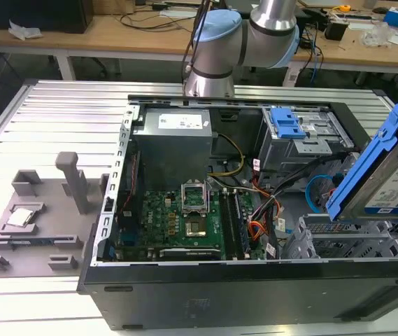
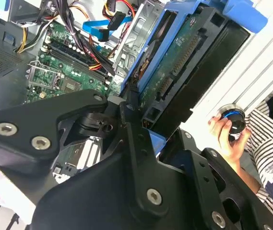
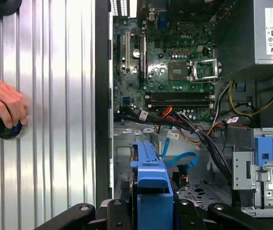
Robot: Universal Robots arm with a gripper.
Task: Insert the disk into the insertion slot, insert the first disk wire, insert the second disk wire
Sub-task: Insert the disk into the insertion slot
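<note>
Claw: I have the claw (image 2: 153,135) clenched on the disk (image 1: 393,175), gripping its blue carrier.
Disk: it hangs tilted in the air above the slot (image 1: 342,241), at the exterior view's right end of the case (image 1: 185,297); not yet in.
Tilt risk: at this slant, I judge a carrier corner could catch the cage rim and jam instead of sliding.
Cable risk: the blue cable (image 3: 180,160) and wires (image 3: 201,139) lie just beside the bay; the disk could pinch or drag them.
Grip risk: a snag might twist the disk in my hold.
Hand: a person's hand (image 3: 4,103) rests on a knob (image 3: 2,128) on the desk (image 3: 54,72), apart from the case.
</note>
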